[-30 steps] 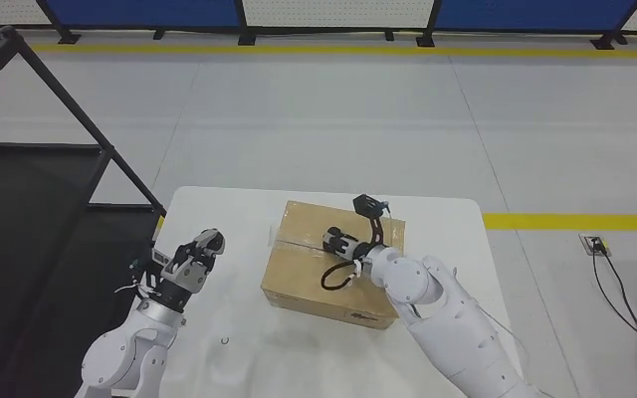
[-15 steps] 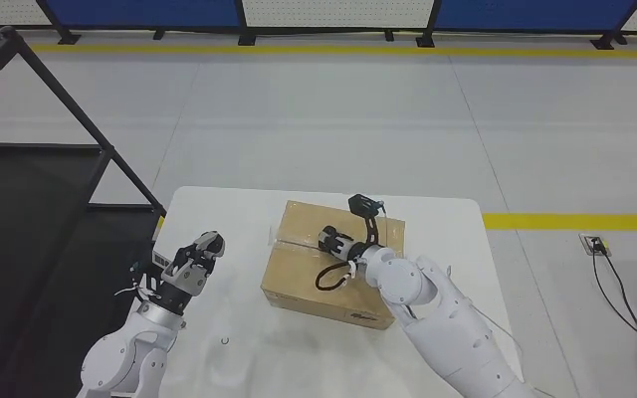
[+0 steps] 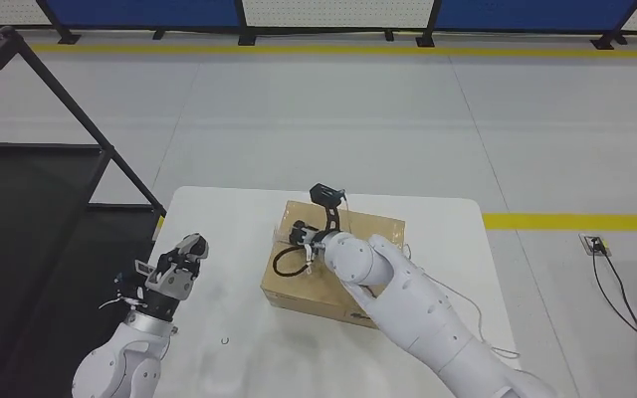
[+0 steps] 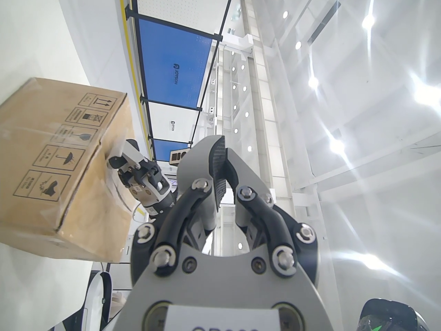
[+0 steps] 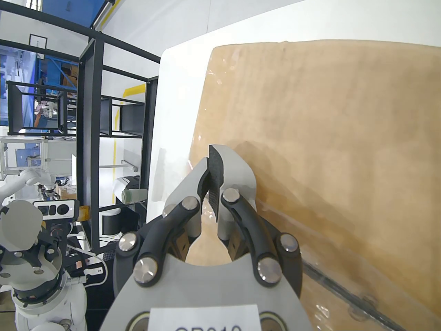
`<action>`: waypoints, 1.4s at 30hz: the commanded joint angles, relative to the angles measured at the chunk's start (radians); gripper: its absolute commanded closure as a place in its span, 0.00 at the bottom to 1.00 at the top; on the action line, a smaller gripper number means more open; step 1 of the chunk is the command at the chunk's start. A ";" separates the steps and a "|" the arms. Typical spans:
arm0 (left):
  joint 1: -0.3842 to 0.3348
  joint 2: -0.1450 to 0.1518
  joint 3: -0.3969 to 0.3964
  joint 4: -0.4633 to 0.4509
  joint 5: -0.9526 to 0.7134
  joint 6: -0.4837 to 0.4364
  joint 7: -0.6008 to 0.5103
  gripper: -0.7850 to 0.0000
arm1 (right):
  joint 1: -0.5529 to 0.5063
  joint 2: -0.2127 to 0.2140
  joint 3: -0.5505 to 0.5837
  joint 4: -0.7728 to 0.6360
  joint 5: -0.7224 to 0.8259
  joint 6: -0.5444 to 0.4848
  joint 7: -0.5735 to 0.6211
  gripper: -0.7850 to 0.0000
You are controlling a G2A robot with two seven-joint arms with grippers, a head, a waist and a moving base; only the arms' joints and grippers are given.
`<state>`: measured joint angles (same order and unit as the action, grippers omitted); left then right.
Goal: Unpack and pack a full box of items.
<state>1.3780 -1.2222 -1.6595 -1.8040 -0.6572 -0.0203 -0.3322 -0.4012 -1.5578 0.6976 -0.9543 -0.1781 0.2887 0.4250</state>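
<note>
A closed cardboard box [image 3: 343,274], sealed with clear tape, sits in the middle of the white table [image 3: 229,214]. My right gripper [image 3: 296,236] rests low over the box top at its left end, close to the taped seam. In the right wrist view it [image 5: 212,161] is shut, fingertips pressed together just above the cardboard [image 5: 327,132]; nothing visible sits between them. My left gripper [image 3: 189,245] hovers over the table left of the box, apart from it. It [image 4: 220,156] is shut and empty, tilted upward, with the box [image 4: 51,153] and right gripper [image 4: 119,160] off to one side.
A black metal rack [image 3: 95,174] stands beside the table's left edge. A small dark ring [image 3: 226,342] lies on the table near the front. Bare tabletop surrounds the box on the left and front.
My right gripper has slid along the box top from its middle to its left end. My left gripper has drawn back a little, away from the box.
</note>
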 commanded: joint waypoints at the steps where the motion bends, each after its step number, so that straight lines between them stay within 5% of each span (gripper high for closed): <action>1: 0.011 0.000 -0.007 -0.004 -0.007 -0.006 0.000 1.00 | 0.029 -0.026 -0.023 0.052 0.024 -0.016 -0.003 1.00; 8: 0.028 0.000 -0.017 -0.010 -0.014 -0.017 0.000 1.00 | 0.081 -0.092 -0.077 0.170 0.058 -0.080 0.002 1.00; 16: 0.032 -0.001 -0.012 -0.019 -0.008 -0.024 -0.001 1.00 | 0.076 -0.121 -0.074 0.201 0.051 -0.157 -0.046 1.00; 21: 0.031 -0.002 -0.005 -0.021 -0.003 -0.029 0.002 1.00 | 0.048 -0.117 -0.045 0.182 0.027 -0.207 -0.104 1.00; 34: 0.017 -0.004 0.000 -0.017 0.002 -0.029 0.009 1.00 | 0.012 -0.089 0.015 0.112 0.000 -0.268 0.133 1.00; 42: 0.003 -0.005 0.011 -0.013 0.005 -0.023 0.010 1.00 | -0.006 -0.075 0.051 0.078 -0.059 -0.184 0.141 1.00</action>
<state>1.3831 -1.2270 -1.6500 -1.8171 -0.6513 -0.0446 -0.3219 -0.4033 -1.6347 0.7415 -0.8719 -0.2279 0.0793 0.5800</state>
